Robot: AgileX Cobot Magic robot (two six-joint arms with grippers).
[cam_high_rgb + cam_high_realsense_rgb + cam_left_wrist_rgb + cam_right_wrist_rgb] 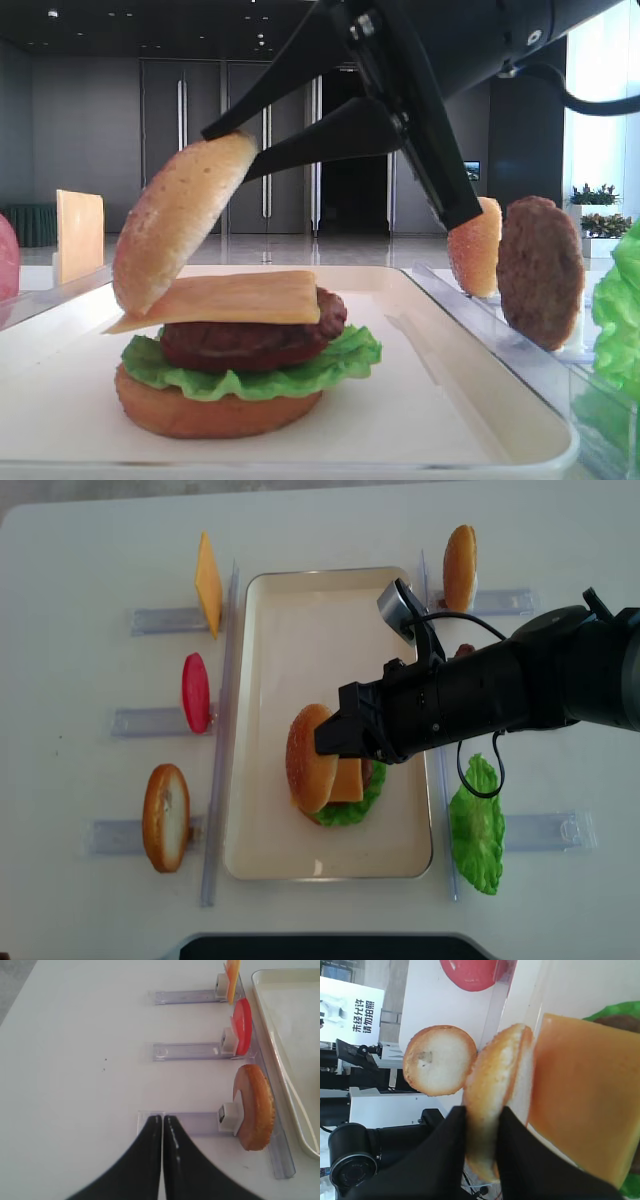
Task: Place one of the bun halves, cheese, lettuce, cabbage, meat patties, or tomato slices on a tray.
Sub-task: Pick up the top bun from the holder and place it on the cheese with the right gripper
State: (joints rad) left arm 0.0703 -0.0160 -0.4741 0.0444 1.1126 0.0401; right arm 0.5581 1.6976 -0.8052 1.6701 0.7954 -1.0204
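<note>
The right gripper (235, 150) is clamped on the rim of the top bun (180, 220), holding it tilted on edge, its lower edge touching the cheese slice (245, 297) that caps the stack on the tray (275, 630). Below the cheese lie a patty (250, 340), lettuce (340, 365) and the bottom bun (215, 410). The left gripper (162, 1120) hangs with its jaws pressed together, holding nothing, above the white bench (75, 1060). Clear racks (190, 1051) beside the tray hold spare cheese (207, 583), tomato (195, 692), buns (165, 817), and more lettuce (478, 825). Behind is a dim hall with grey doors (220, 130)
</note>
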